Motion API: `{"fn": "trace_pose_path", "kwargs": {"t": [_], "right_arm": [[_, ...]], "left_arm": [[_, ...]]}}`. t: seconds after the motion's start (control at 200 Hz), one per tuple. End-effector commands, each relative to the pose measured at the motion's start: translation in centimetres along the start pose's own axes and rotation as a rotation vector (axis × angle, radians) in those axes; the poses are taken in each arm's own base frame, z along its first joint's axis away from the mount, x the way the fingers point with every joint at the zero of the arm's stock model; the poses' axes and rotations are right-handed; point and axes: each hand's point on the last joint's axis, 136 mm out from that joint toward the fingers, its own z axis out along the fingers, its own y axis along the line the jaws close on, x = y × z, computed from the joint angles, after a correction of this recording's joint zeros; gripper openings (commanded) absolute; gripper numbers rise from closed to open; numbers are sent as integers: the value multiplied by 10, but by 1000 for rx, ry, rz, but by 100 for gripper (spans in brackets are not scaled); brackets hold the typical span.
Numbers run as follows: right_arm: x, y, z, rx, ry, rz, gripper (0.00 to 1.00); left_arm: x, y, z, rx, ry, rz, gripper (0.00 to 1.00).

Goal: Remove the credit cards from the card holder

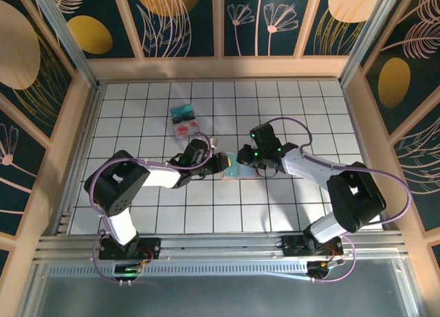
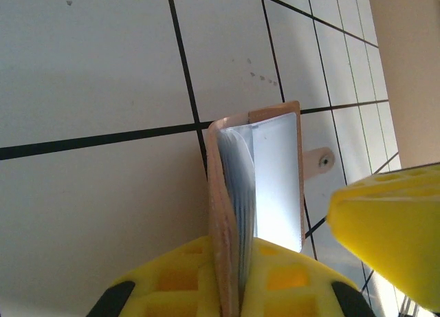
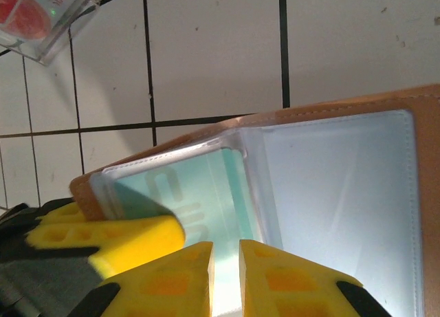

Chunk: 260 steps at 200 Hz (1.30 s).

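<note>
The tan card holder (image 1: 231, 169) hangs open like a book over the table's middle, between both arms. My left gripper (image 2: 237, 265) is shut on one flap of the card holder (image 2: 223, 193), tan cover and grey-blue pockets together. In the right wrist view a teal credit card (image 3: 185, 186) sits in the clear pocket of the card holder (image 3: 344, 186). My right gripper (image 3: 225, 252) hovers over that card's lower edge, its jaws a narrow slit apart; whether they pinch anything is unclear. A left finger (image 3: 103, 241) shows beside it.
A clear plastic box, teal at one end and red-and-white at the other, lies on the tiled table behind the left arm; its red-and-white end (image 3: 34, 14) also appears in the right wrist view. Wooden walls (image 1: 82, 124) enclose the table.
</note>
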Motion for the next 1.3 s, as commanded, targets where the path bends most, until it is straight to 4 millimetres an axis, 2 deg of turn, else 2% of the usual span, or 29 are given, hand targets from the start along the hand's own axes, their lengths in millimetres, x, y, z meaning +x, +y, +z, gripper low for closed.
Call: {"fn": "trace_pose_path", "kwargs": {"t": [0.0,0.1,0.28,0.305,0.475,0.591,0.686,0.801,0.976,1.071,1.091,1.296], "right_arm": [[5,-4,10,2,17,19,17],[9,-11,16,20,33,22,17],[13,-21,25,52,55,25,17],[14,-22,26,51,61,25,17],[16,-23,30,42,71,28,17],[18,-23,31,39,75,30,18],[19,-22,32,32,84,30,19],[19,-19,33,18,87,28,21],[23,-30,36,47,97,51,21],[22,-33,35,36,87,75,21],[22,-34,34,35,83,81,21],[22,-41,32,19,41,139,21]], "left_arm": [[-12,-7,-3,10,-32,14,15],[-13,0,-7,-30,-39,20,34],[-12,17,-14,-127,-48,31,48],[-18,12,-21,-127,-72,43,51],[-31,33,-45,-306,-139,100,65],[-37,39,-59,-376,-174,133,66],[-32,34,-58,-372,-169,158,66],[-22,26,-42,-343,-127,184,66],[-12,20,-21,-267,-75,174,60],[-16,11,-14,-226,-75,181,55],[-11,17,-8,-236,-58,179,54],[-19,11,14,-202,-62,210,40]]}}
